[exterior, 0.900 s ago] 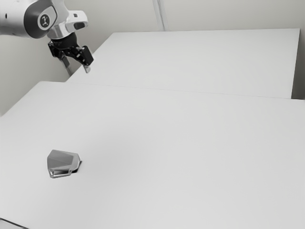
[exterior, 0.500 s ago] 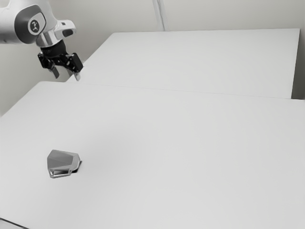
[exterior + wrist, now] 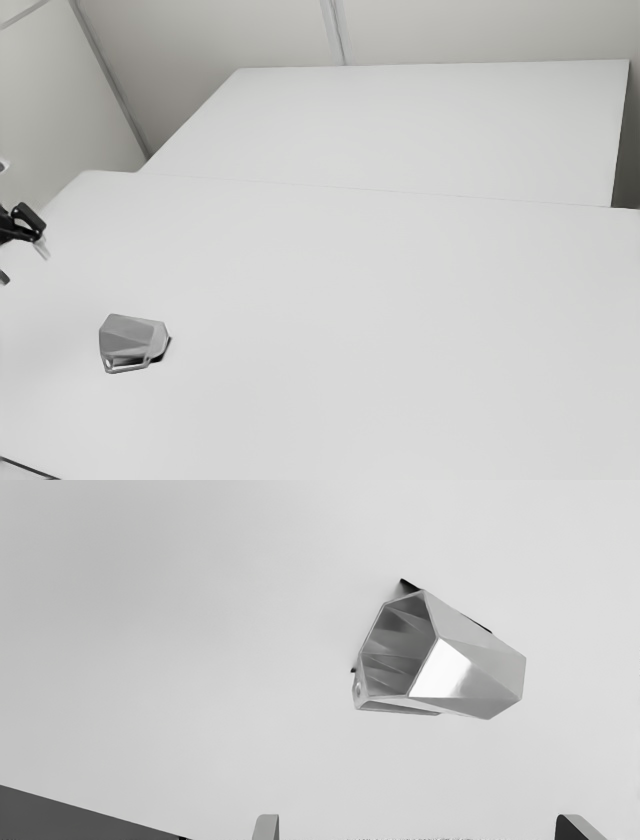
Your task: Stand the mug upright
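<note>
At the exterior view's left edge, my gripper [image 3: 22,264] hangs above the table, partly cut off by the edge. The grey faceted mug [image 3: 130,338] lies on its side on the tabletop, lower and farther toward the exterior view's right than the gripper, with a gap between them. In the wrist view my gripper [image 3: 417,827] has its two fingers wide apart and nothing between them. Ahead of the fingertips is the metallic mug [image 3: 465,670], its hollow mouth and angular handle both showing.
The white tabletop [image 3: 360,320] surrounds the mug. Another white surface [image 3: 400,130] lies beyond it, against pale walls. A dark area [image 3: 65,815] borders the table's edge near one finger.
My gripper has moved toward the exterior view's left and lower, so that most of the arm has left that view. The mug has stayed where it was.
</note>
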Available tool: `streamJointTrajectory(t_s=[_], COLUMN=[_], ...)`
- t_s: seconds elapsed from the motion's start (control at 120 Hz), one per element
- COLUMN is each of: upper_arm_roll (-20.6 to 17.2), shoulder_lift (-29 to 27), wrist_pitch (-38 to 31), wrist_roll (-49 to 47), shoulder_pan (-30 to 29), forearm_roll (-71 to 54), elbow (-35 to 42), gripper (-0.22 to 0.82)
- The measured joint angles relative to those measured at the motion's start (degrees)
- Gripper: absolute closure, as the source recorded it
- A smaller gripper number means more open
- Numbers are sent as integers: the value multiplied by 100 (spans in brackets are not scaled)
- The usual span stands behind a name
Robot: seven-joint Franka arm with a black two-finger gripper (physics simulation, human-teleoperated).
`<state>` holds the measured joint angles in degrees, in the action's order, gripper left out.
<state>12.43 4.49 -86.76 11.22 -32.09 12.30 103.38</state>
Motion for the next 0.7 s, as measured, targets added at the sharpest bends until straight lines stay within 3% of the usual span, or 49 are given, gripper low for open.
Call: streamJointTrajectory(t_s=[0.15, 0.375, 0.7], upper_arm_roll=[-5, 297, 334], shoulder_lift=[537, 1086, 1689], wrist_pitch=[96, 117, 116], wrist_roll=[409, 1027, 1712], shoulder_pan=[409, 290, 58], forearm_roll=[544, 1216, 2174], elbow=[-45, -54, -27], gripper=[0, 0, 0])
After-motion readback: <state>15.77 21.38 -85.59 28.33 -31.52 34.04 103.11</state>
